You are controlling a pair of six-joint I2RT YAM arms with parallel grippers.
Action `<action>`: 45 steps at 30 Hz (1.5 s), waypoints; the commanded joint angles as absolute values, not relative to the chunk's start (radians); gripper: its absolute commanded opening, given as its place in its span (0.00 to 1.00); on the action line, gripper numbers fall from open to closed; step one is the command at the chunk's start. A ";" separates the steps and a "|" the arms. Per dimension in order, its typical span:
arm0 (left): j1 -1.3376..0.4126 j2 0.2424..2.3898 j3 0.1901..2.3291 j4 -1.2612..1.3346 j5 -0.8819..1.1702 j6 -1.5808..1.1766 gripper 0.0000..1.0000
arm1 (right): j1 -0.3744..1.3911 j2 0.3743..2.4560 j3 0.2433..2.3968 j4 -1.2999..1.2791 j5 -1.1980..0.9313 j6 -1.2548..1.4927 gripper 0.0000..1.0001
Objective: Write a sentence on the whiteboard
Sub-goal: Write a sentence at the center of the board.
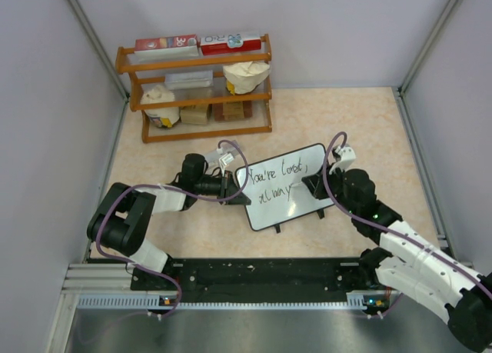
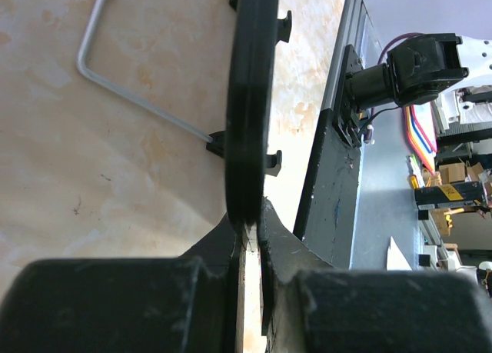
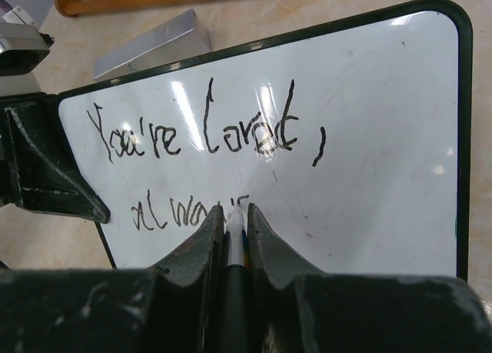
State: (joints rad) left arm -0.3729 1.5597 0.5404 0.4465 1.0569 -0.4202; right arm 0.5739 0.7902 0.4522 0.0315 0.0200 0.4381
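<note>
The whiteboard (image 1: 286, 190) stands tilted on its small feet mid-table, its black frame seen edge-on in the left wrist view (image 2: 250, 99). My left gripper (image 1: 237, 190) is shut on its left edge (image 2: 252, 224). The sentence (image 3: 206, 131) runs in black script in two lines, "You're loved," above a partly hidden "always". My right gripper (image 3: 234, 211) is shut on a marker (image 3: 234, 241), whose white tip rests at the end of the lower line. In the top view the right gripper (image 1: 314, 185) sits over the board's right part.
A wooden rack (image 1: 196, 84) with boxes and bags stands at the back left. The board's wire stand (image 2: 131, 91) juts out behind it. A black rail (image 1: 261, 276) with the arm bases runs along the near edge. Walls close in on both sides.
</note>
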 commanded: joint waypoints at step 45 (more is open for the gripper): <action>-0.380 1.552 0.532 0.425 1.046 -0.377 0.00 | 0.569 0.749 0.411 0.031 0.005 0.463 0.00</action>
